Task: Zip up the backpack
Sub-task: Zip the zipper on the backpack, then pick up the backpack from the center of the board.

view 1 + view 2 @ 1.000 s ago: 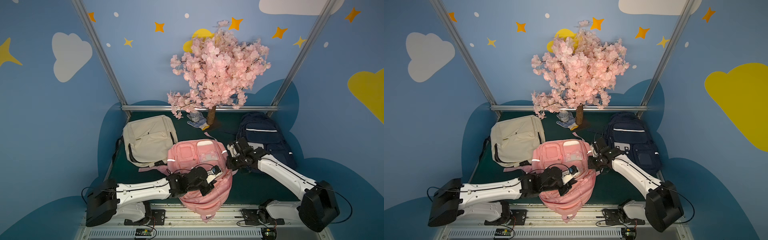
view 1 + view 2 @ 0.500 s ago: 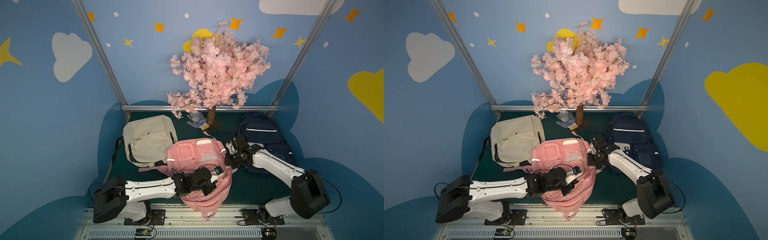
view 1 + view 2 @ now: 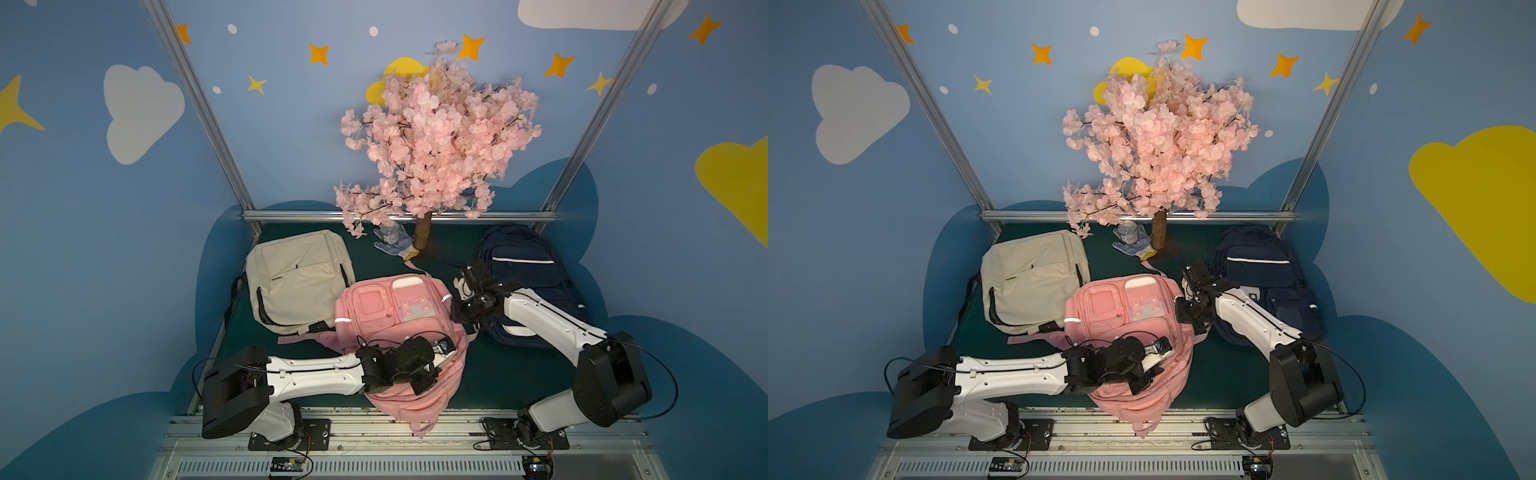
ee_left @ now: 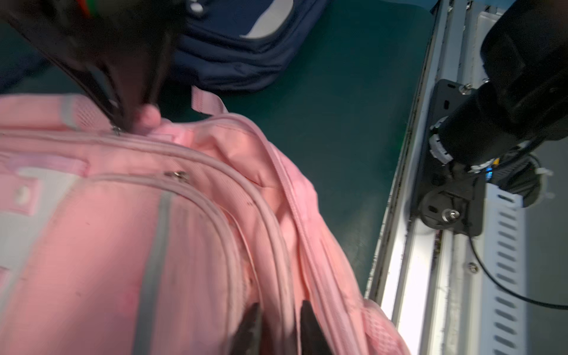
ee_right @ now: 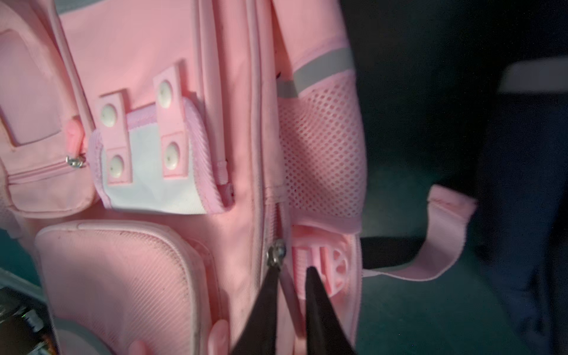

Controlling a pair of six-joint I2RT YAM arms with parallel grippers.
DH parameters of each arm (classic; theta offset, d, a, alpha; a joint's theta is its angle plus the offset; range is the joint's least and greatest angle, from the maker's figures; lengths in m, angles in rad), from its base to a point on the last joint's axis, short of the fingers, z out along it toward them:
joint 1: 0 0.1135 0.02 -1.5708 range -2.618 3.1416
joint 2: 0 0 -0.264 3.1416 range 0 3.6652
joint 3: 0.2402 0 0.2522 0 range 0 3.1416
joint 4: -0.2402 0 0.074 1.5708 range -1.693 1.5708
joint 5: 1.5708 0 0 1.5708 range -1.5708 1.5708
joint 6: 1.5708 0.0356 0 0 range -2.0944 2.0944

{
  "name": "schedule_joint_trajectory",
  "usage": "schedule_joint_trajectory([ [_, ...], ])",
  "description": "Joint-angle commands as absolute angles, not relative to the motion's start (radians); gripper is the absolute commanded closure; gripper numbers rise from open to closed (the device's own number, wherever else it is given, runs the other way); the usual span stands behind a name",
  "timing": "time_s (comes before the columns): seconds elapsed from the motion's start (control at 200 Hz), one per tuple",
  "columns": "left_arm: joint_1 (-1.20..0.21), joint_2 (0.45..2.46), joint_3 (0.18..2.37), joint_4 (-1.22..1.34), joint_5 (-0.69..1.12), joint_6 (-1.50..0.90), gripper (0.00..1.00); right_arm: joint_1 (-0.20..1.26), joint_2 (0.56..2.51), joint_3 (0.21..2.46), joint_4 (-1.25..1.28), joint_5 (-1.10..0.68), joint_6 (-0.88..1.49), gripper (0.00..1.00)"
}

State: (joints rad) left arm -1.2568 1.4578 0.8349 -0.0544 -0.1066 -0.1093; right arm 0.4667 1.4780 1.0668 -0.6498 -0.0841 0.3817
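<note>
Dark green matting (image 3: 478,374) covers the tabletop between blue walls (image 3: 83,249) painted with clouds and stars, and a pink artificial cherry-blossom tree (image 3: 436,137) stands at the back. On the left gripper (image 4: 281,318) the two black fingers stand slightly apart, with a piped zip ridge of the pink fabric backpack (image 3: 386,307) between them. The right gripper (image 5: 292,273) is likewise parted and holds nothing; one tip touches the small metal zip slider (image 5: 276,252) beside the mesh side pocket (image 5: 319,147). The backpack lies in front of the tree, front pockets up, grey reflective strips showing, its main zip open along the side. Its long axis runs away from the tree, and the rounded end farthest from the tree overhangs the matting's front edge.
</note>
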Motion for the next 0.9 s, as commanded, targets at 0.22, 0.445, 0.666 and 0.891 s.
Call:
schedule_joint_trajectory([
  [0.22,-1.140,1.284,0.853,-0.197,-0.213,-0.311,0.29,0.454,1.191,0.917,-0.686,-0.045,0.445,0.39],
  [0.445,-0.694,1.143,0.844,-0.526,-0.299,-0.523,0.19,0.579,1.016,0.724,-0.679,-0.046,0.691,0.37],
  [0.666,-0.371,1.226,0.805,-0.477,-0.107,-0.522,0.18,0.634,0.938,0.578,-0.591,-0.084,0.839,0.36],
  [0.891,-0.327,1.376,0.816,-0.393,-0.026,-0.512,0.20,0.684,1.031,0.533,-0.505,-0.093,0.886,0.35],
])
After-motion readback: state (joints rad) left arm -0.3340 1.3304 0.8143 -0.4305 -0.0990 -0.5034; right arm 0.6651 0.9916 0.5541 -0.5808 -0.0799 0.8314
